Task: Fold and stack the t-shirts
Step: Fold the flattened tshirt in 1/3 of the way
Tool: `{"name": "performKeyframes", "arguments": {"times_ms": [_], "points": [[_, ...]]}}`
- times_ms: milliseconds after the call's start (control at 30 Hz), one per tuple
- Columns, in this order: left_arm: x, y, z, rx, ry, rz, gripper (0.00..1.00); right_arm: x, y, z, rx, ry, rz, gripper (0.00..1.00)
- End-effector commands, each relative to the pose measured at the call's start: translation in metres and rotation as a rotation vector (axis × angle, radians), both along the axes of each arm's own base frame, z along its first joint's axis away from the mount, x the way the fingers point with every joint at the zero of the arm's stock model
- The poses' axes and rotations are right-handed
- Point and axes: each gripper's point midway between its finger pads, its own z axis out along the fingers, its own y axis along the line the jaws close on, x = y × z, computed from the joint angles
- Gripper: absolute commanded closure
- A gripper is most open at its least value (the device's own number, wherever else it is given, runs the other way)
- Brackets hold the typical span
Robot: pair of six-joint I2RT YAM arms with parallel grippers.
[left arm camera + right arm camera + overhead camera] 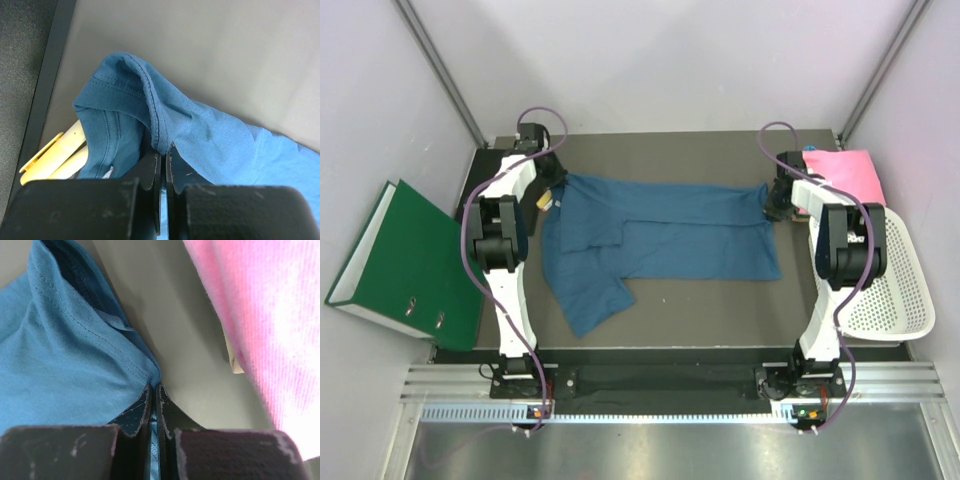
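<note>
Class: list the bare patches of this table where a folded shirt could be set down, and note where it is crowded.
Free: the table strip between the teal shirt and the near edge; also the far strip beyond it. Crowded: far right, where the right gripper, pink shirt and basket meet; far left, around the left gripper.

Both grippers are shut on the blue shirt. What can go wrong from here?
1. The right gripper pinches only a corner tip of the dark teal-blue cloth t-shirt; it may slip under tension.
2. The bright pink cloth shirt lies close beside that gripper and could get snagged.
3. The left gripper holds bunched collar fabric, so the fold may come out skewed.
</note>
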Motion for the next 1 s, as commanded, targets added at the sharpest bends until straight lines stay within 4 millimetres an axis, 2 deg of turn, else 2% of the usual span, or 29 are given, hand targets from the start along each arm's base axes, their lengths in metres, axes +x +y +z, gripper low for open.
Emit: {"name": "performKeyframes", "arguments": {"times_ms": [0, 233, 367, 600, 700, 733, 800, 867, 900, 967], "points": [[0.015, 0.004, 0.038, 0.011, -0.097, -0.005, 1.00, 0.009, -0.002, 0.039, 0.010, -0.106, -0.006, 1.00], [0.024, 0.012, 0.071, 0.024, -0.186, 0.028, 1.00, 0.023, -0.002, 0.091, 0.006, -0.236, 0.003, 1.00], [0.032, 0.013, 0.080, 0.017, -0.215, 0.039, 1.00, 0.033, -0.002, 0.103, 0.008, -0.275, 0.008, 1.00], [0.050, 0.013, 0.094, 0.005, -0.251, 0.041, 1.00, 0.040, 0.001, 0.092, 0.022, -0.238, 0.021, 1.00], [0.052, 0.011, 0.089, -0.003, -0.239, 0.034, 1.00, 0.035, -0.001, 0.080, 0.006, -0.194, 0.022, 0.99], [0.052, 0.011, 0.087, -0.005, -0.234, 0.031, 1.00, 0.033, -0.015, 0.076, 0.004, -0.176, -0.006, 0.94], [0.052, 0.010, 0.084, -0.007, -0.228, 0.027, 1.00, 0.028, -0.015, 0.057, 0.010, -0.114, -0.003, 0.87], [0.050, 0.009, 0.079, -0.012, -0.217, 0.021, 1.00, 0.025, -0.011, 0.047, 0.032, -0.091, -0.003, 0.77], [0.048, 0.009, 0.076, -0.015, -0.209, 0.020, 1.00, 0.024, -0.009, 0.041, 0.043, -0.087, -0.002, 0.75], [0.047, 0.008, 0.076, -0.011, -0.208, 0.017, 1.00, 0.024, -0.005, 0.039, 0.070, -0.096, -0.003, 0.71]]}}
